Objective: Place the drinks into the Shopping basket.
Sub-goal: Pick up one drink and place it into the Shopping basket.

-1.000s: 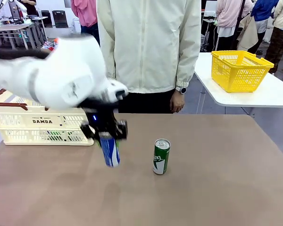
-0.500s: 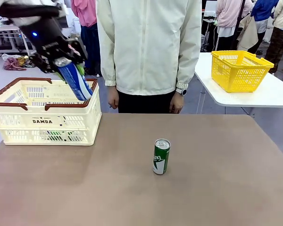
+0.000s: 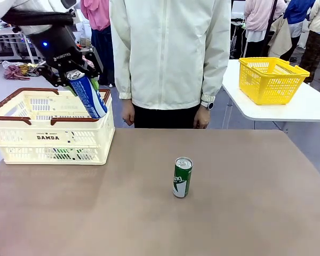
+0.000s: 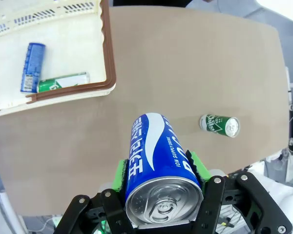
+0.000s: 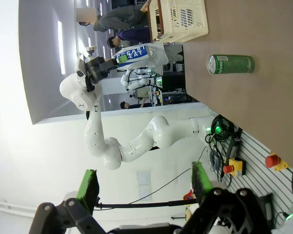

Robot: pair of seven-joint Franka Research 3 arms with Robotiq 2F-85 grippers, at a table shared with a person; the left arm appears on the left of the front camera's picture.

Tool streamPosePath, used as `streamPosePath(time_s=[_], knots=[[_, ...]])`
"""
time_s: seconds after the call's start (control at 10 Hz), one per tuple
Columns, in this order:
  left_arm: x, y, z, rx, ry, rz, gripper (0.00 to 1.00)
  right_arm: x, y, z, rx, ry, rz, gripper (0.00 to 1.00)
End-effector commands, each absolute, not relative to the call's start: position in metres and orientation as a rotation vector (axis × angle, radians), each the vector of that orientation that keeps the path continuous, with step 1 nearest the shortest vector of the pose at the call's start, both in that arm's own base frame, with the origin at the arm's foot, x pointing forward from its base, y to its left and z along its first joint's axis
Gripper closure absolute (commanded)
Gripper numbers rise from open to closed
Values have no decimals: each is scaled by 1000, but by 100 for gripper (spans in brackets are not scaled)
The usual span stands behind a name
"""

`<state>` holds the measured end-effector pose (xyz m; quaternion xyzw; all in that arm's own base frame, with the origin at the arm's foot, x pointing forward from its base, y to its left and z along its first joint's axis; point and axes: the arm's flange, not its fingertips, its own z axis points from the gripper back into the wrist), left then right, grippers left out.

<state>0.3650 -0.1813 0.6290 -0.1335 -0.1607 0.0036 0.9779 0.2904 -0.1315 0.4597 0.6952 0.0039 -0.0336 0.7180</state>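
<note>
Over the Shopping basket [image 3: 53, 125], left hand [image 3: 74, 72] holds blue can [image 3: 88, 96] tilted, silver top uppermost.

Shopping basket [image 3: 53, 128]: left end cut by frame edge. Contents behind its slotted wall indistinct. Blue can [image 3: 88, 96]: lower end in full view at the basket rim.

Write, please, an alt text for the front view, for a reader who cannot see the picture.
The left gripper holds a tilted blue-and-white drink can over the right end of the cream Shopping basket, at the table's left. A green drink can stands upright near the middle of the brown table, and a person in a cream jacket stands at the far side.
</note>
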Motion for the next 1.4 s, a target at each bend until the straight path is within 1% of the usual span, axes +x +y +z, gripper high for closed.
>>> streamPosePath(time_s=[0.0, 0.1, 0.2, 0.4, 0.6, 0.9, 1.1, 1.3], knots=[[416, -162, 648, -285, -253, 165, 100, 289, -132, 465, 1549, 23, -86, 0], [464, -151, 652, -256, -220, 268, 100, 289, -132, 465, 1549, 23, -86, 0], [498, -140, 646, -215, -226, 280, 100, 289, -132, 465, 1549, 23, -86, 0], [541, -114, 628, -197, -245, 339, 100, 289, -132, 465, 1549, 23, -86, 0], [579, -104, 586, -141, -206, 270, 100, 289, -132, 465, 1549, 23, -86, 0], [613, -112, 515, -38, -141, 170, 100, 289, -132, 465, 1549, 23, -86, 0], [616, -119, 479, 24, -145, 139, 100, 289, -132, 465, 1549, 23, -86, 0], [612, -123, 464, 35, -131, 120, 100, 289, -132, 465, 1549, 23, -86, 0]])
